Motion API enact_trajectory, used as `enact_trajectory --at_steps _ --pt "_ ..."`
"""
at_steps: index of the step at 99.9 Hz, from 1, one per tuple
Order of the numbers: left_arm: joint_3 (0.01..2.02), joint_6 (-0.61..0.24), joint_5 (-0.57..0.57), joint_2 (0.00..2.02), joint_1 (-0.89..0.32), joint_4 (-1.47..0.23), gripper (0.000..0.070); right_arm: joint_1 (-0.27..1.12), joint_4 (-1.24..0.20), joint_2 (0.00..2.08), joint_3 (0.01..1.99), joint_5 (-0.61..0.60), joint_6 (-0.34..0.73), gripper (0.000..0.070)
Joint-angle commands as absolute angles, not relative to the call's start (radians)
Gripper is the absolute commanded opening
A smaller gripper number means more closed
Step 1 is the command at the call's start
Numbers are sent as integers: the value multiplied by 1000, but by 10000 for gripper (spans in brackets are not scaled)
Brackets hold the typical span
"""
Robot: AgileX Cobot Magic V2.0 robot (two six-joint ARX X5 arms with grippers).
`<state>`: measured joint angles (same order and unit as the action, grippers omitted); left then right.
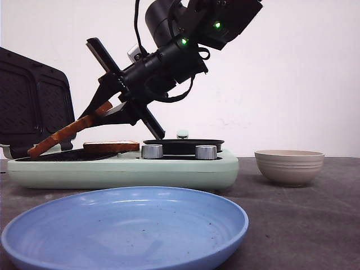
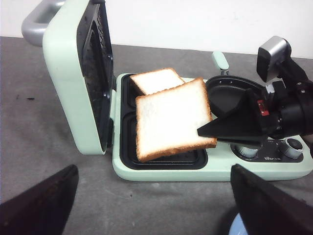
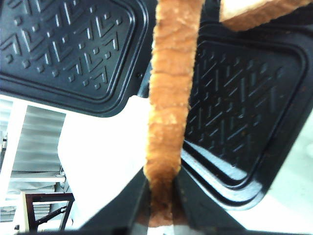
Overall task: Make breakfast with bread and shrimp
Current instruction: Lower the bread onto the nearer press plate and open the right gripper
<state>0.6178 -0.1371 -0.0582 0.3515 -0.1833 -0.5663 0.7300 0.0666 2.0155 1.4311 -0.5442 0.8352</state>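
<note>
Right, the right gripper (image 1: 107, 109) pinches one bread slice (image 2: 171, 120) by its edge w/ fingers pressed on the crust, tilted over the sandwich maker (image 2: 215, 169)'s front well. Best bet: level it, lower square into the well, then release. Second slice (image 2: 156, 80) lies in the back well. Right arm reaches down-left, steeply angled. Left gripper (image 2: 151, 205): fingers spread, empty. Shrimp not visible, prob. elsewhere.
</note>
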Motion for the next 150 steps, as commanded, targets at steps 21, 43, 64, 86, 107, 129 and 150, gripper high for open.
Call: enact_trajectory --at_steps 21,43,64,86,107,129,150 --pt "626 -125 -60 351 -183 -562 554 744 51 2034 1454 -519 795 216" --pt "626 -125 -60 351 -183 -562 554 742 5 2034 1454 -500 752 405" --pt "626 -125 -60 351 -183 -562 554 742 0 2033 1454 -496 739 486" --pt "626 -125 -60 351 -183 -561 554 742 -19 2033 1454 -505 728 498" --pt "626 -125 -60 351 -183 -562 554 741 -30 2033 1456 -523 717 498" --pt "626 -125 -60 351 -183 -562 554 736 -54 2033 1510 -519 693 498" --pt "626 -125 -60 351 -183 -562 554 724 -278 2033 1610 -496 601 498"
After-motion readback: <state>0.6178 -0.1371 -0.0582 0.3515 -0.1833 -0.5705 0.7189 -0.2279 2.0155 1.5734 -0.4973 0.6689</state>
